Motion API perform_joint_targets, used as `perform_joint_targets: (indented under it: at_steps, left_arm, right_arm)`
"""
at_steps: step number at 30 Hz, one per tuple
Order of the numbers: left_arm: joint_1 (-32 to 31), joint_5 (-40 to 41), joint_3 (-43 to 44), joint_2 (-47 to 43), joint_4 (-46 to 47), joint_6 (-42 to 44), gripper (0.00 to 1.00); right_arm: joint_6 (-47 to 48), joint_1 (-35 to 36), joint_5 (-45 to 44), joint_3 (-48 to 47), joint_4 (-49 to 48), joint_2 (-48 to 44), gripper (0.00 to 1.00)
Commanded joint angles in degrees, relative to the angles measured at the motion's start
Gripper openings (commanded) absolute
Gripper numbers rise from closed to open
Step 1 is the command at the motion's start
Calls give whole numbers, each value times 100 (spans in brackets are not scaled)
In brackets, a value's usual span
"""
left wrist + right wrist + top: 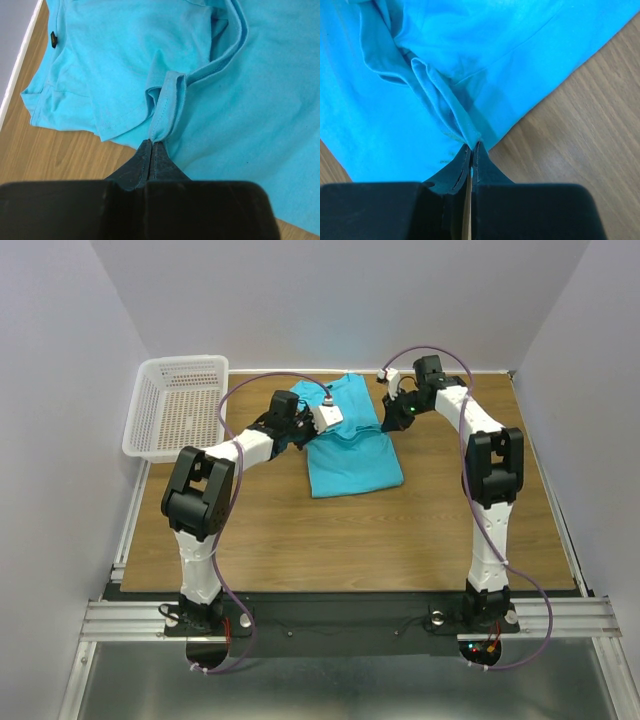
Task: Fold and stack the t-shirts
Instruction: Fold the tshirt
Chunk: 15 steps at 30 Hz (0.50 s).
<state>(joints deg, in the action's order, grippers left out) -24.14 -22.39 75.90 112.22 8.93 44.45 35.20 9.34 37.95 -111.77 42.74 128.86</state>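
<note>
Both jaws pinch tight on cloth: left gripper [151,143] on a hem fold, right gripper [471,146] on a side edge. The t-shirt [352,458] lies at the table's [350,540] twelve o'clock; bare wood spreads toward six, basket [180,405] at ten.

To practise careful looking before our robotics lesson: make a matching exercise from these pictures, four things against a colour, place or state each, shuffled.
Things:
1 t-shirt
2 basket
3 left claw
4 right claw

Descriptions:
A white mesh, far left
B shut on the t-shirt's edge nearer the basket
C turquoise cloth
D shut on the t-shirt's edge away from the basket

Pairs: 1-C, 2-A, 3-B, 4-D
</note>
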Motion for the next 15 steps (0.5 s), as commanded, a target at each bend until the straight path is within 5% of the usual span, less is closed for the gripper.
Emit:
perform_joint_targets:
  at_steps: [1,15]
  left_arm:
    - [50,-28,294,-34,65,-59,0]
    - [76,60,566,212,-49,-112,0]
  right_arm:
    - [-101,-20,124,-267,-205,113,3]
    - [-215,-3,195,-583,-205,394,6]
